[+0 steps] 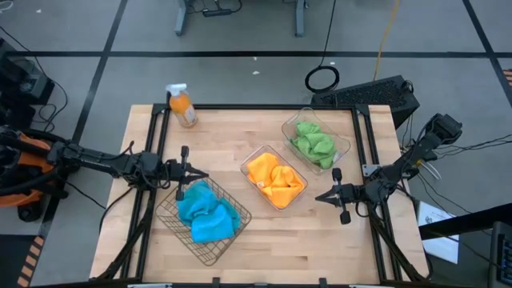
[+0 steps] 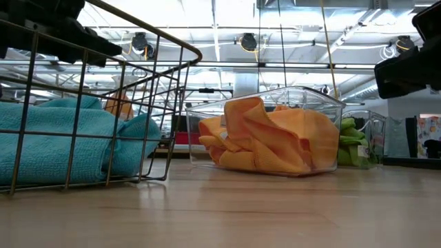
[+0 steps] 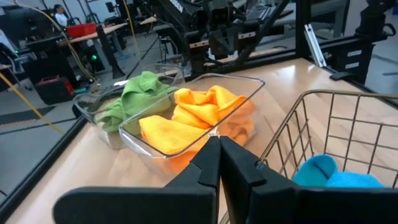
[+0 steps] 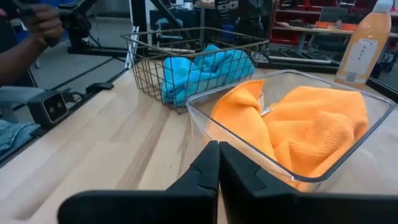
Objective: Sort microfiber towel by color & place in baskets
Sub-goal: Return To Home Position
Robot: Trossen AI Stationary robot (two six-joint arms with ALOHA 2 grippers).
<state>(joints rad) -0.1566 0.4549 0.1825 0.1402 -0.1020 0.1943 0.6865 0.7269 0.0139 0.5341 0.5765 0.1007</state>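
Both arms are slim and matte black, built of jointed tubular links. The left arm (image 1: 104,162) shows what looks like orange cabling or trim at its base. The right arm (image 1: 400,168) has a boxy black block at its base. Each ends in a black crossbar with two tapered, wedge-shaped fingers: left tool (image 3: 219,139), right tool (image 4: 219,144).

Bright, even overhead light; soft shadows

The wire basket (image 1: 180,234) sits left, the middle tub (image 1: 250,161) beside it, the far tub (image 1: 343,145) right and back — towels (image 1: 206,213) in each.
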